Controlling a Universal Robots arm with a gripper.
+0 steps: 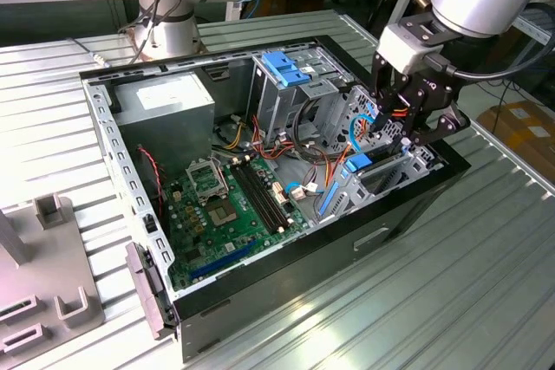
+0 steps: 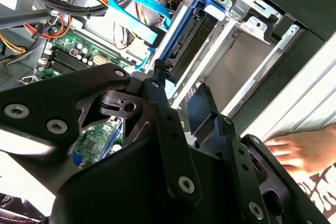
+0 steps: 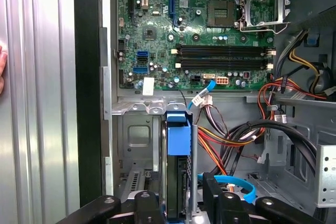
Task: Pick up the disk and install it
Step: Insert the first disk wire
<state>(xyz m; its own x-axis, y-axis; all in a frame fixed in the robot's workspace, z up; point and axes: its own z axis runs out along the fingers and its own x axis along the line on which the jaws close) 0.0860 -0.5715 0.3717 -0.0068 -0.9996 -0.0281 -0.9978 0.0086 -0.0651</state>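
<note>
The disk (image 3: 178, 179) stands on edge in a narrow metal bay at the case's front corner, its light-blue carrier rail (image 3: 177, 135) on the side towards the motherboard. In the exterior view the disk (image 1: 362, 165) sits low in that bay at the exterior view's right. My gripper (image 1: 397, 127) hangs just above it. In both wrist views the black fingers (image 3: 148, 203) flank the disk's end with small gaps on both sides, so the gripper (image 3: 181, 199) is open. The disk (image 2: 185, 51) lies beyond the fingertips (image 2: 157, 95).
The open computer case (image 1: 286, 275) lies on a ribbed metal table. Inside are a green motherboard (image 1: 230, 205), a power supply (image 1: 165, 101), a drive cage with a blue latch (image 1: 282, 67) and loose cables (image 3: 236, 135). A hand (image 2: 299, 150) rests on the table beside the case.
</note>
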